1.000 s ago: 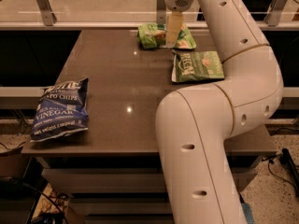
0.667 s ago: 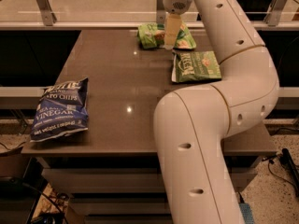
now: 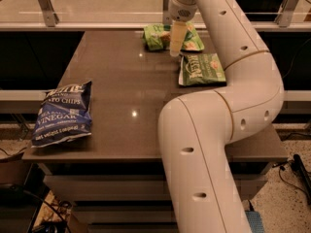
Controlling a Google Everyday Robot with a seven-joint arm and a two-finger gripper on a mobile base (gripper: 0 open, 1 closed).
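**Tool at the far edge of the bench, over a green bag**

The tool [image 3: 176, 48] points downward at the far side of the bench [image 3: 121, 76], at the end of the white arm [image 3: 228, 106] that rises from the foreground and bends back over the surface. It stands in front of the far green bag [image 3: 156, 37], which lies close to the bench's back edge. The tool's tip shows just at that bag's near edge; whether it touches the bag cannot be told, but it is fully open and grips nothing. A second green bag [image 3: 201, 68] lies flat just right of the tip, nearer the camera. A blue chip bag [image 3: 63, 113] lies well apart at the near left corner.
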